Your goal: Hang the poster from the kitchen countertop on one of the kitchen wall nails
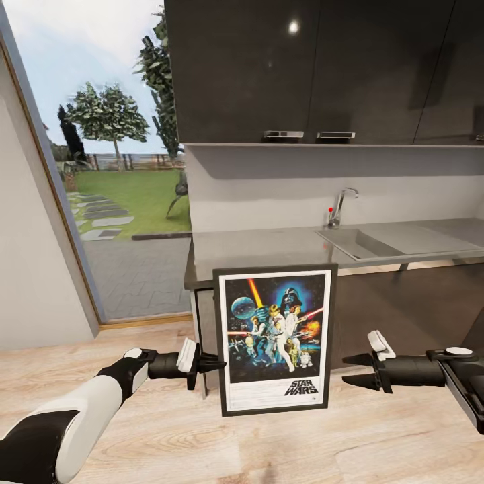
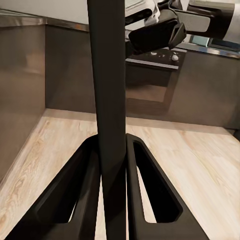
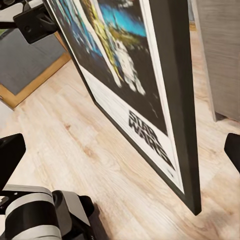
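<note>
- We see the kitchen countertop [image 1: 269,245] running along the wall, with its sink [image 1: 376,242] and tap [image 1: 343,205] off to the right.
- In front of it the poster [image 1: 275,339] is upright, clear of the slab, above the wooden floor [image 1: 202,437].
- Our left gripper [image 1: 214,364] is clamped on the frame's left edge, one finger [image 2: 75,195] pressed to each side.
- Our right gripper [image 1: 355,371] hangs just beside the right edge, jaws spread, gripping nothing.
</note>
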